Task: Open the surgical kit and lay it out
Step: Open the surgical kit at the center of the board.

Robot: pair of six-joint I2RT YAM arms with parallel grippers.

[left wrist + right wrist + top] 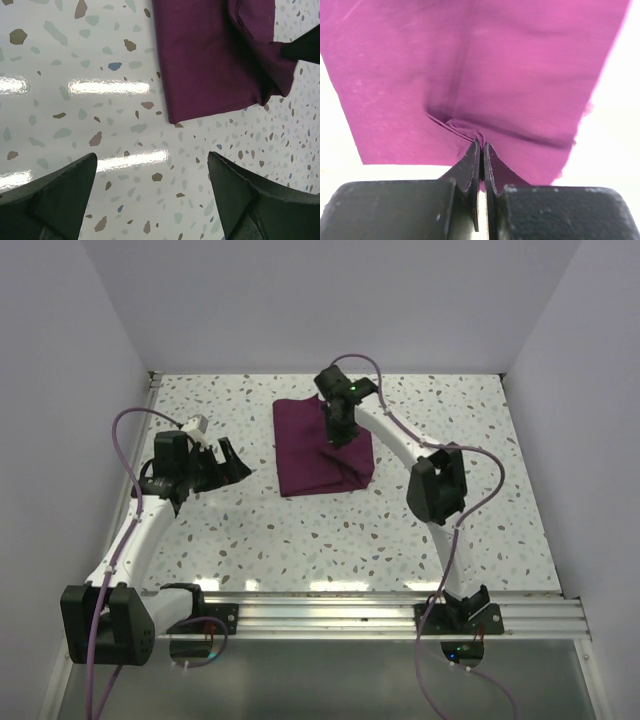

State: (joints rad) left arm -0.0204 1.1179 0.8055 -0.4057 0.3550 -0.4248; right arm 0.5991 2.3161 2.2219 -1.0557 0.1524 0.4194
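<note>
The right gripper has its jaws pressed together on a small pucker of the purple cloth, and creases run out from the pinch toward ten and three o'clock in the wrist view. So little cloth is caught that it may slip free on the lift. The jaws may also have taken more than one layer, I cannot tell which, and then the whole bundle would rise instead of one flap opening. The cloth lies folded on the table, toward twelve o'clock from the table's middle. No tray or tools show; if they sit inside, a dragged bundle could spill them. The left gripper hangs with jaws wide and empty at nine o'clock of the cloth, apart from it, so nothing pins the bundle down against the pull.
</note>
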